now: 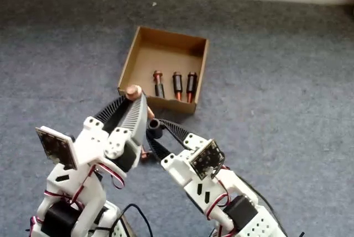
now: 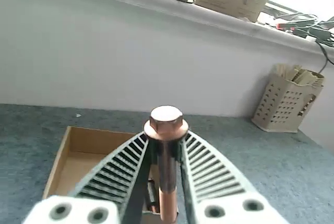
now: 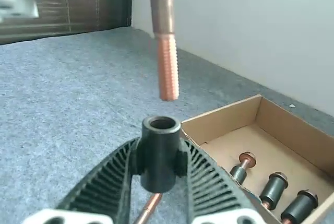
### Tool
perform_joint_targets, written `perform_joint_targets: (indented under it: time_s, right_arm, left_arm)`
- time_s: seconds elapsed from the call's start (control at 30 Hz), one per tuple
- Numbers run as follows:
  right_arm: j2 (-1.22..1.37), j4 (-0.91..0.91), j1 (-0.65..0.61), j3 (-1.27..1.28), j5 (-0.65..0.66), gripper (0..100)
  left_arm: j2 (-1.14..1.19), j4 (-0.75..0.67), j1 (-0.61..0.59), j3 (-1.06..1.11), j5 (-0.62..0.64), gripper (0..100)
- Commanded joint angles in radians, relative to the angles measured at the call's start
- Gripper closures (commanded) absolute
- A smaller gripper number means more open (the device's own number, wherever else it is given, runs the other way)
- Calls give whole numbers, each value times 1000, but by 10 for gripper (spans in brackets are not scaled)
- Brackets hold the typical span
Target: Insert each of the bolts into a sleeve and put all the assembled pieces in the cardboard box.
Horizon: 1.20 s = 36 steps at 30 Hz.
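My left gripper (image 1: pixel 134 98) (image 2: pixel 166 145) is shut on a copper bolt (image 2: pixel 166 151) (image 1: pixel 133 91), held upright with its hex head on top. My right gripper (image 1: pixel 154 130) (image 3: pixel 159 158) is shut on a black sleeve (image 3: pixel 159 151) (image 1: pixel 154 126), bore facing up. The copper bolt's threaded tip (image 3: pixel 168 72) hangs a short way above the bore, slightly off to one side, not inside it. The cardboard box (image 1: pixel 138 46) (image 3: pixel 292 127) lies just beyond both grippers and holds three assembled pieces (image 1: pixel 176 85) (image 3: pixel 274 187) side by side. Another copper bolt (image 1: pixel 145 154) (image 3: pixel 148 208) lies on the carpet under the grippers.
Grey carpet (image 1: pixel 276 82) covers the table around the box. A white wall (image 2: pixel 130 62) rises behind it, with a slotted beige holder (image 2: pixel 286 101) off to one side on the carpet.
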Motion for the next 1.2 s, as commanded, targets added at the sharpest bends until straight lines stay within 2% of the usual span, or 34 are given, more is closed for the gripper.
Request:
perform_joint_targets:
  time_s: [0.0, 0.23, 0.7, 0.87, 0.97, 1.1, 1.17]
  right_arm:
    - [-13, -30, -10, 74, 12, 993]
    - [-13, -30, -5, 76, 12, 993]
    - [-13, -65, -5, 70, 12, 993]
    - [-13, -64, -5, 77, 11, 993]
    - [-13, -62, -5, 77, 9, 993]
    - [-13, -59, -5, 77, 8, 993]
    - [-13, -58, -5, 77, 8, 993]
  left_arm:
    - [-8, -3, 61, -16, 11, 994]
    - [-8, 6, 65, -7, -52, 994]
    - [-7, 195, 70, -5, -55, 994]
    - [-7, 233, 74, 31, -189, 992]
    - [-7, 287, 74, 48, -270, 940]
    - [-8, 384, 70, 22, -272, 816]
    - [-8, 428, 70, -12, -272, 800]
